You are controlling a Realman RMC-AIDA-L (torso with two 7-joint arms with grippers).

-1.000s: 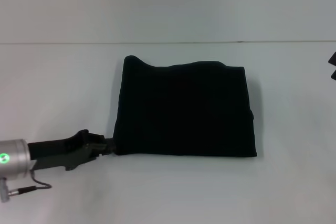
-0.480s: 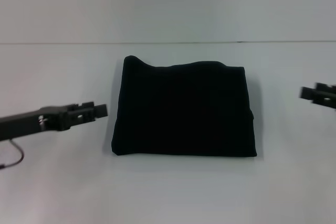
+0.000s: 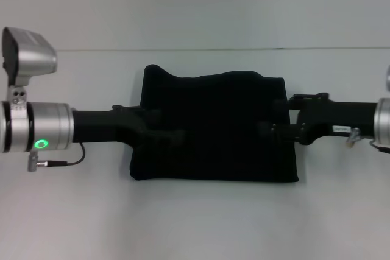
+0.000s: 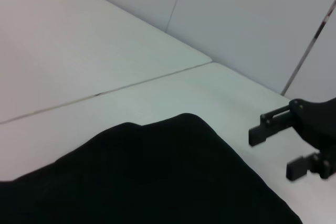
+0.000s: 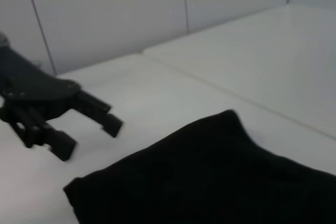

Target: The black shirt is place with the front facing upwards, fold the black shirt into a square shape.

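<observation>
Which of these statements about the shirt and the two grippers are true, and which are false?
1. The shirt lies folded into a rough rectangle on the table. True.
2. The shirt is spread out flat with both sleeves showing. False: it is folded and no sleeves show.
3. Both arms reach in over the shirt from opposite sides. True: the left gripper and the right gripper each come in from their own side.
4. The right gripper is shut on the shirt. False: its fingers are open and hold nothing.
5. The left gripper is lifting a corner of the shirt. False: its fingers are open and empty.
</observation>
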